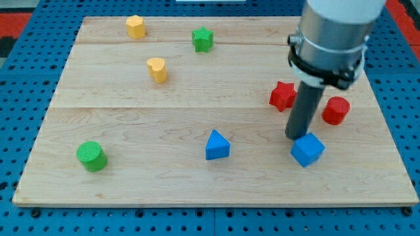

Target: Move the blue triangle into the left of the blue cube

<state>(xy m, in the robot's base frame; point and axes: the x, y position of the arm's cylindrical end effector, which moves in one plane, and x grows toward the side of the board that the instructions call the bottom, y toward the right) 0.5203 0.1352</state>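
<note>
board (197, 190): pale wood
top left: yellow hexagon (135, 27), yellow heart (157, 69), green star (203, 39)
right: red star (282, 96), red cylinder (336, 110), blue cube (308, 149)
bottom: blue triangle (216, 145), green cylinder (91, 156)

On the wooden board (197, 190) sit yellow blocks (135, 26) (157, 69), green star (203, 39), green cylinder (91, 156), red star (282, 96), red cylinder (335, 110).

The blue triangle (217, 145) lies well apart, to the view's left of the blue cube (308, 149).
</note>
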